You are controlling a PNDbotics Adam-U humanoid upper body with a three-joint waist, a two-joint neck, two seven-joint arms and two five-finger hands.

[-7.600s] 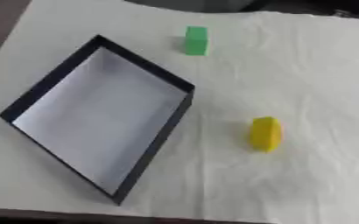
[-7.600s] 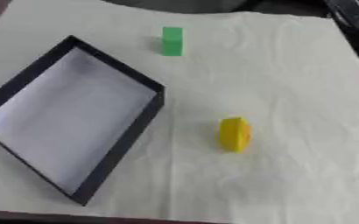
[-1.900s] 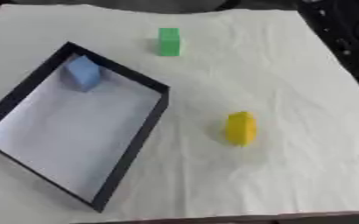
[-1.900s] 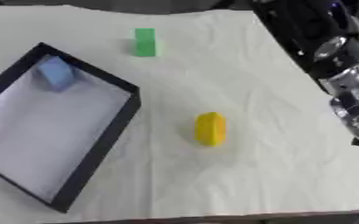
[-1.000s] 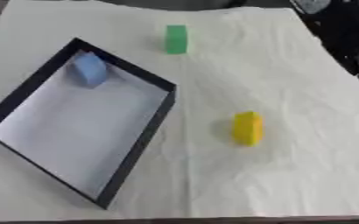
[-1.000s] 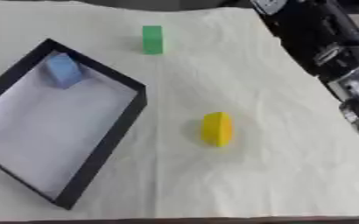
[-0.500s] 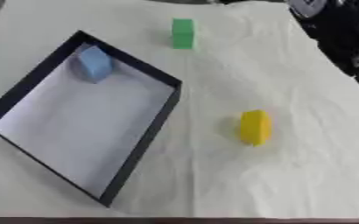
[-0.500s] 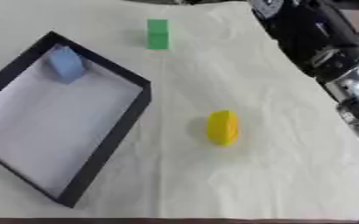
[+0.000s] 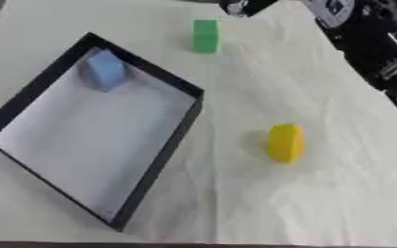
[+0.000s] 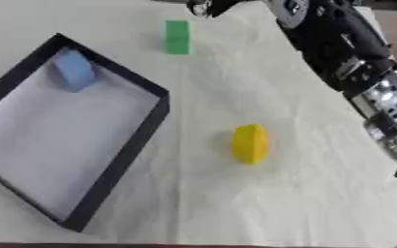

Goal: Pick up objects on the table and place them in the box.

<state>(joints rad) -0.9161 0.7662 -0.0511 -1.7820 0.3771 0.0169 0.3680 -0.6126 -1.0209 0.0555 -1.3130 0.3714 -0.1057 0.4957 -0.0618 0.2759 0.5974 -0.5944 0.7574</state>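
A black-walled box (image 9: pixel 164 160) with a white floor lies askew on the left. A light blue block (image 9: pixel 106 69) rests in its far corner. On the cloth stand a green block (image 9: pixel 205 35) at the far middle and a yellow block (image 9: pixel 285 143) right of the box. My right arm (image 10: pixel 337 43) comes in from the upper right and runs down the right side. Its hand (image 10: pixel 394 140) is cut by the right edge of the right eye view, well right of the yellow block and holding nothing that I can see. My left hand shows in neither view.
A wrinkled cream cloth (image 9: pixel 320 203) covers the table. A dark strip of table edge (image 10: pixel 193 244) runs along the bottom of the view.
The blue block was not in the box 7.6 s ago and now lies inside it. The whole picture has drifted since then. My right arm reaches further into view.
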